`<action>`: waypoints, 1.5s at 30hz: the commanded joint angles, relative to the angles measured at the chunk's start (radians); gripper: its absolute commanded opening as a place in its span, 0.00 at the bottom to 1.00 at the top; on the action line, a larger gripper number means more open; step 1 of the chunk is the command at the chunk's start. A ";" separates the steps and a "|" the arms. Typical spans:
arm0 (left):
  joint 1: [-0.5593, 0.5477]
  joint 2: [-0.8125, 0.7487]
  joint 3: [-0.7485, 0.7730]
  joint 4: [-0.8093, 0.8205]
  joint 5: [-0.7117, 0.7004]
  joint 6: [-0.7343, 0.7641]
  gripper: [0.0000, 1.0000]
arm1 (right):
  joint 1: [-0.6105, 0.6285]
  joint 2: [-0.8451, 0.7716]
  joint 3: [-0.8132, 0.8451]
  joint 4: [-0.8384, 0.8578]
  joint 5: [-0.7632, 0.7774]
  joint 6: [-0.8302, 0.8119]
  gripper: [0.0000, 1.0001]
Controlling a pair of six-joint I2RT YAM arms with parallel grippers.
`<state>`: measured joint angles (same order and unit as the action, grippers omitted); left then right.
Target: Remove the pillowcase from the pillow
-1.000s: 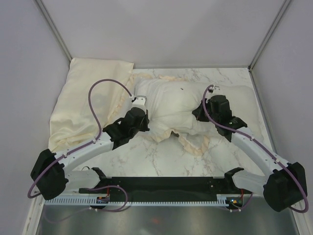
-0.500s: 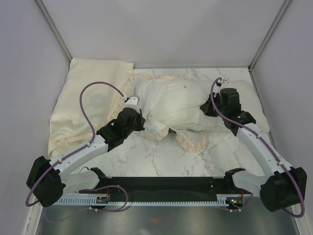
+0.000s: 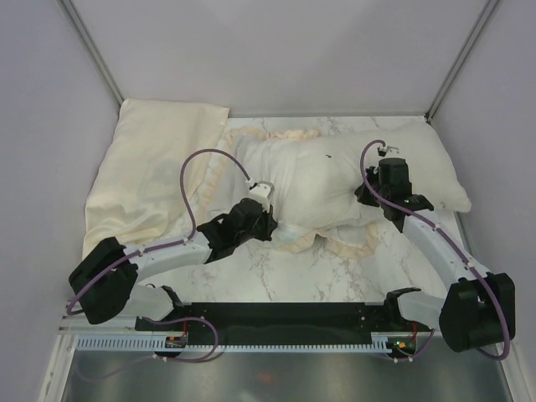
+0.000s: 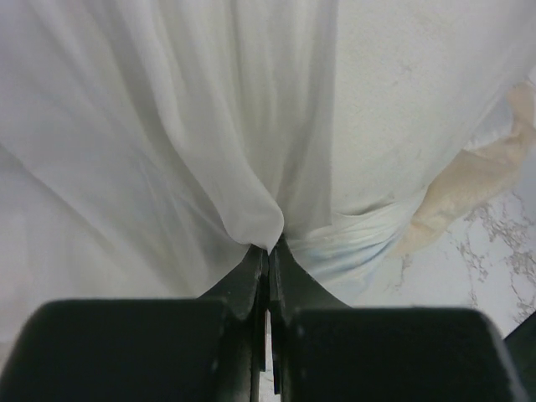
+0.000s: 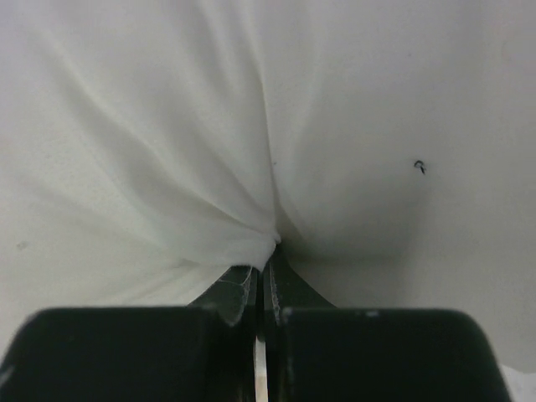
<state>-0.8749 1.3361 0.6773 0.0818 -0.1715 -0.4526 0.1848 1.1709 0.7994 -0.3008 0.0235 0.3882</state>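
The pillowcase (image 3: 293, 180) lies mid-table with its whitish face up and a cream ruffled frill (image 3: 347, 244) along its edges. The plain off-white pillow (image 3: 427, 167) sticks out of it toward the right. My left gripper (image 3: 270, 221) is shut on a fold of the pillowcase at its near left part; the left wrist view shows the pinched fabric (image 4: 251, 193) at the gripper (image 4: 268, 248) and the frill (image 4: 477, 180). My right gripper (image 3: 374, 199) is shut on white cloth of the pillow; the right wrist view shows that bunched cloth (image 5: 209, 167) at the gripper (image 5: 266, 253).
A flat pale-yellow cloth (image 3: 151, 167) covers the far left of the marble table (image 3: 285, 272). Grey walls close the back and both sides. The left arm's purple cable (image 3: 201, 163) loops above the pillowcase. The pillow's right end reaches the right wall.
Both grippers have moved right, the left one also toward the near edge, still shut on fabric. The pillow has moved right together with the pillowcase, and the pillowcase has stretched rightward.
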 commanded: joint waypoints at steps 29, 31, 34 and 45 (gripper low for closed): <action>-0.194 0.150 0.119 0.062 -0.055 -0.044 0.02 | 0.309 -0.085 -0.061 -0.001 -0.030 0.184 0.96; -0.194 0.132 0.119 0.049 -0.074 -0.043 0.02 | 0.315 -0.073 -0.095 0.024 0.000 0.202 0.96; -0.194 0.111 0.113 0.041 -0.065 -0.031 0.02 | 0.318 -0.063 -0.124 0.072 0.024 0.207 0.96; -0.135 -0.130 0.120 -0.068 -0.092 0.077 0.94 | 0.317 0.104 -0.167 0.279 0.070 0.166 0.07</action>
<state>-1.0515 1.3037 0.7727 0.0647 -0.2115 -0.4316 0.5087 1.2469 0.6567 -0.0917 0.0151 0.5671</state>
